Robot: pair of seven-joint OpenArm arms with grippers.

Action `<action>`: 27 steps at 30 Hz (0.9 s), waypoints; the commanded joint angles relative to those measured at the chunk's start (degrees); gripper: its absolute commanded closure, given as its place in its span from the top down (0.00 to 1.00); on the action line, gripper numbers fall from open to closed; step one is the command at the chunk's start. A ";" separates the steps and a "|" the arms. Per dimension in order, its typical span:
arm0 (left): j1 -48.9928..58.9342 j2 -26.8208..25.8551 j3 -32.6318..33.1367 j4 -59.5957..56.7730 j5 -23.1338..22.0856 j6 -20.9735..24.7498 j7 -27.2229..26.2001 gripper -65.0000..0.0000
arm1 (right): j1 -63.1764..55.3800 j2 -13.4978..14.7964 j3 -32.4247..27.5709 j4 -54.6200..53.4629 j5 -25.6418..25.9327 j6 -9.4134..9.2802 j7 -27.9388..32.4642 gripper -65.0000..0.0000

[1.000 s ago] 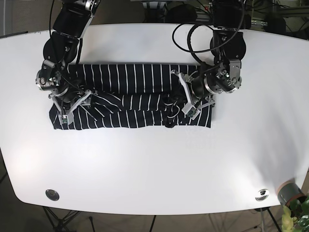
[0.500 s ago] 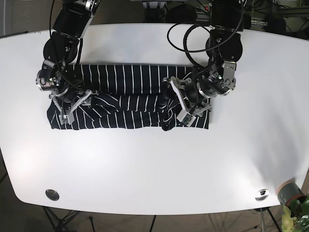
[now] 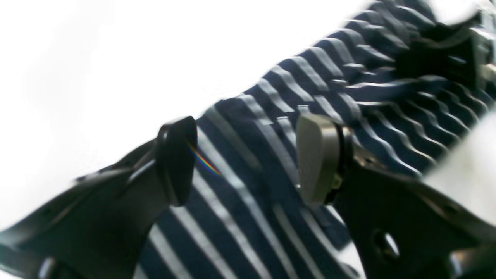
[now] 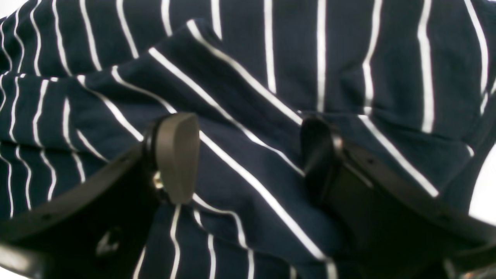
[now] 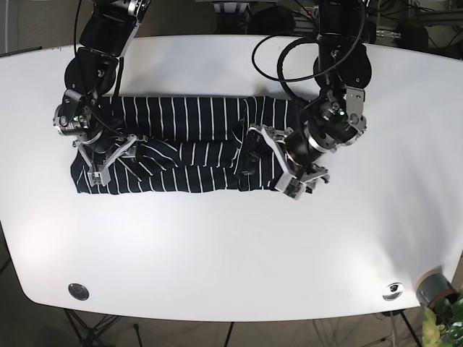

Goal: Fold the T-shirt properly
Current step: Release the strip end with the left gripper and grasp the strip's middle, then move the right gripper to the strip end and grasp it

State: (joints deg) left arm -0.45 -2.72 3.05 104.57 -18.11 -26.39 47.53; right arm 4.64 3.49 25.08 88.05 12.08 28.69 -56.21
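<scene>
The navy T-shirt (image 5: 188,148) with thin white stripes lies as a long band across the far half of the white table (image 5: 231,246). My left gripper (image 5: 283,173) hangs over its right end. In the left wrist view that gripper (image 3: 248,159) is open, with striped cloth (image 3: 271,128) running under the gap and the cloth's edge beside the dark finger (image 3: 176,161). My right gripper (image 5: 108,160) is over the shirt's left end. In the right wrist view it (image 4: 248,155) is open too, and a raised fold (image 4: 240,128) lies between the fingers.
Black cables (image 5: 286,61) loop above the left arm at the table's far side. Two metal discs (image 5: 78,291) (image 5: 393,290) sit near the front edge. A grey pot with a plant (image 5: 434,289) stands off the front right corner.
The left arm has mainly risen. The shirt's right end is about where it was, so the band is about as long as before. The right arm has stayed put.
</scene>
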 commanded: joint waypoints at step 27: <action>-5.05 -2.60 15.28 -18.46 -0.84 0.15 -7.66 0.09 | -2.05 4.73 6.52 5.80 28.41 -0.16 -2.30 0.60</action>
State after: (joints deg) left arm -3.64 -5.21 17.32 87.18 -18.41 -26.37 40.75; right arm 1.87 7.64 30.96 92.53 39.09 28.32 -59.22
